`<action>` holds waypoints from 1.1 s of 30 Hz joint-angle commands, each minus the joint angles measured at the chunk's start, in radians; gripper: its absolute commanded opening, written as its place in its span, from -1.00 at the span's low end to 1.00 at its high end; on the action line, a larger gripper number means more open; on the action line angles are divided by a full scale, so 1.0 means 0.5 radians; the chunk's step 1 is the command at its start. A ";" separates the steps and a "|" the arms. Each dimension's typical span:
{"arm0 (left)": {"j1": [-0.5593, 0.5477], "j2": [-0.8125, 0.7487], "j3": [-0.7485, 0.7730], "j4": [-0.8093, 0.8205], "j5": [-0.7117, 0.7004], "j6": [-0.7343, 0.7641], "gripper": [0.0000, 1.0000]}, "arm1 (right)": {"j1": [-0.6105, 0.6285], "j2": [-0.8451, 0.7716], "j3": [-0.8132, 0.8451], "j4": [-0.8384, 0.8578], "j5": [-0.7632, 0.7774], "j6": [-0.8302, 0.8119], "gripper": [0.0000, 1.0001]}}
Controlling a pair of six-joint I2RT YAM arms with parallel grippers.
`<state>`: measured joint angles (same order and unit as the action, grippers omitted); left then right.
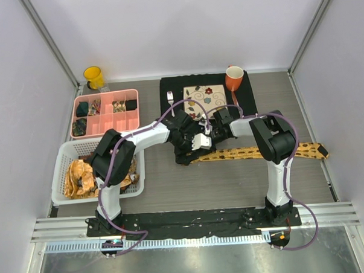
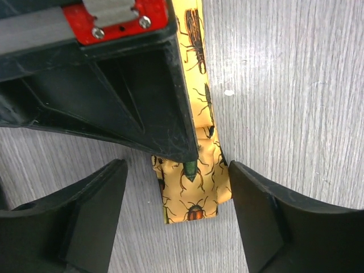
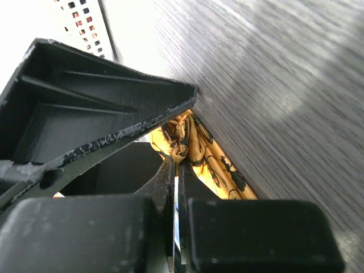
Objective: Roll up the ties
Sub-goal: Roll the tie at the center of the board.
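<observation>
tie [image 1: 261, 152] lies stretched along the table [image 2: 296, 85], one end folded over on itself. we see that fold sitting between the fingers of the left pincer [image 2: 177, 170] — spread wide, gripping nothing. right pincer [image 3: 181, 149] — pinched together on the fold, fabric bunched at its tip.
</observation>
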<state>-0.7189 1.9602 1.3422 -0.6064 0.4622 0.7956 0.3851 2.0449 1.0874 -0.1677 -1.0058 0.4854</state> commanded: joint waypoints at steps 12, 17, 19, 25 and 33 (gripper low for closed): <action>-0.007 -0.092 -0.067 -0.097 0.009 0.145 0.86 | 0.015 -0.052 0.083 -0.079 -0.004 -0.106 -0.99; -0.019 -0.037 -0.046 0.019 -0.093 0.118 0.75 | 0.015 -0.077 0.086 -0.094 -0.032 -0.109 -0.99; -0.026 -0.015 -0.022 -0.020 -0.111 0.142 0.58 | 0.015 -0.077 0.089 -0.103 -0.035 -0.112 -0.99; -0.023 -0.006 -0.006 -0.116 -0.108 0.155 0.07 | 0.015 -0.080 0.111 -0.152 -0.038 -0.130 -0.99; -0.026 -0.006 -0.003 -0.217 -0.127 0.124 -0.31 | 0.006 -0.080 0.187 -0.388 0.033 -0.326 -0.99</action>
<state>-0.7265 1.9465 1.3239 -0.6395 0.4095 0.8684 0.3851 2.0445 1.1378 -0.2794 -1.0061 0.3962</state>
